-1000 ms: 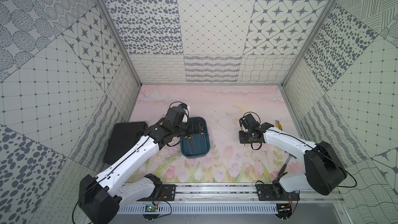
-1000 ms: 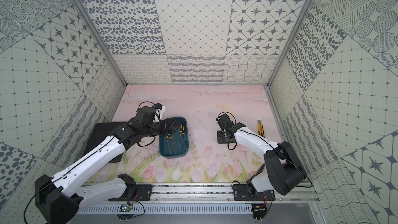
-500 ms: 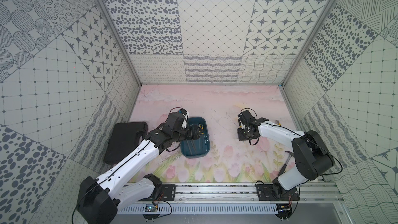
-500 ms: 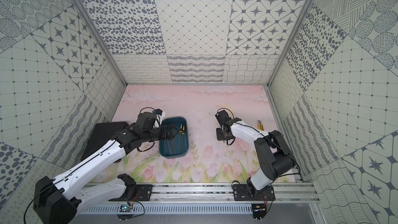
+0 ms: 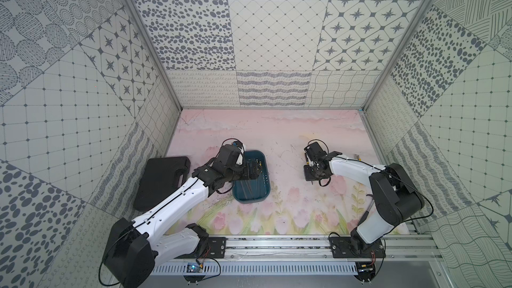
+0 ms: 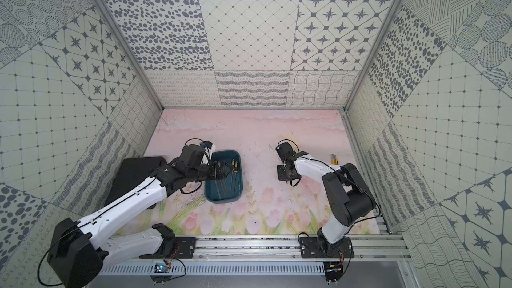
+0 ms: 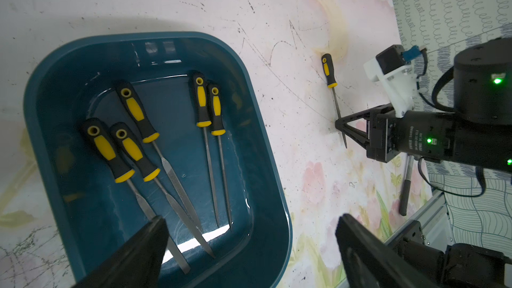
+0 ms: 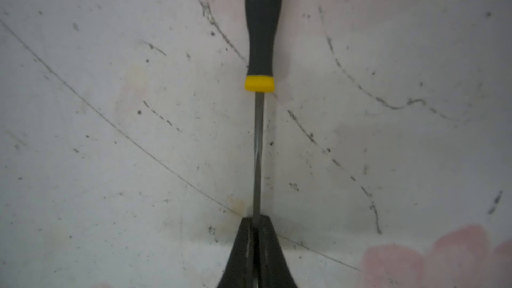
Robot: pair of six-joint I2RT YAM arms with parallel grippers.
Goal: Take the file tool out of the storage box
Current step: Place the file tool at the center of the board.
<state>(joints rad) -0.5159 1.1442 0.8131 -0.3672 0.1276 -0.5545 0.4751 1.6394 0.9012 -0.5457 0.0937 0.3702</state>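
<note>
File (image 8: 257,148) pinched by right tool (image 8: 256,225) on scuffed pink mat (image 8: 110,106); left tool (image 7: 252,218) spread wide over storage box (image 7: 36,101); patterned walls (image 5: 274,37) around.

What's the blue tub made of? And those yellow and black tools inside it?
The storage box looks like glossy hard plastic: light glints off its smooth walls. The file handles seem rubbery plastic, matte black with yellow inlays. The file blades look like dull grey metal.

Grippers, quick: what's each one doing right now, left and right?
Left gripper: open, empty, over the storage box.
Right gripper: shut on the metal shaft of a file, outside the box.
</note>
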